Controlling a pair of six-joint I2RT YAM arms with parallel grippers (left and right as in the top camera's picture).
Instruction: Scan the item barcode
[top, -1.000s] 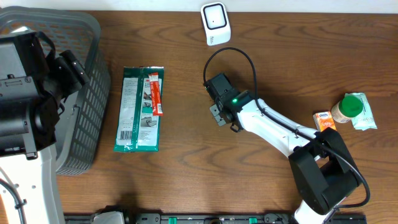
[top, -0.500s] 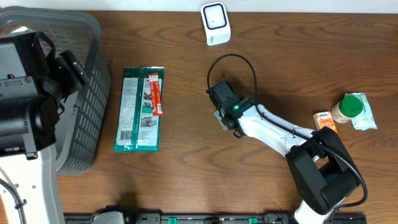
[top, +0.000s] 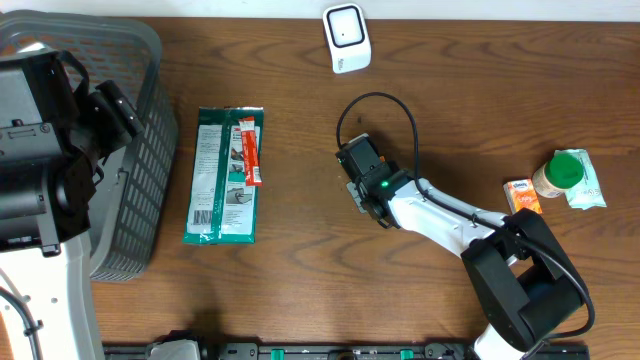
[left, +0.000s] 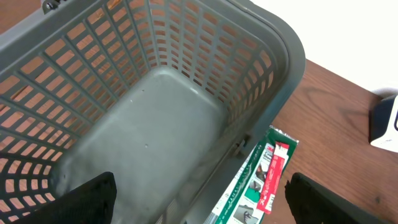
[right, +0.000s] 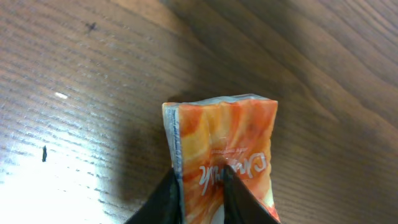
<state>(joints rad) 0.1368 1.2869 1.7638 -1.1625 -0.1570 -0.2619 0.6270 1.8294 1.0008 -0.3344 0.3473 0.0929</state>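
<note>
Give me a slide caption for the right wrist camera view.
Right gripper pinching an orange packet, wooden table behind it.

The left arm (top: 40, 170), a bulky black-and-white limb, stands at the far left of the wooden counter (top: 300, 290). Its black two-finger left pincer (left: 199, 202) hangs with jaws spread wide, one blunt fingertip (left: 93, 196) at each lower corner of its wrist view. The right arm (top: 440, 215), white-shelled with black joints, stretches from its base at the near right toward the counter's middle, wrist bent downward, and the right pincer (right: 199, 190) has its dark fingers (right: 158, 199) pressed against both sides of an orange printed sachet (right: 224, 143).
</note>
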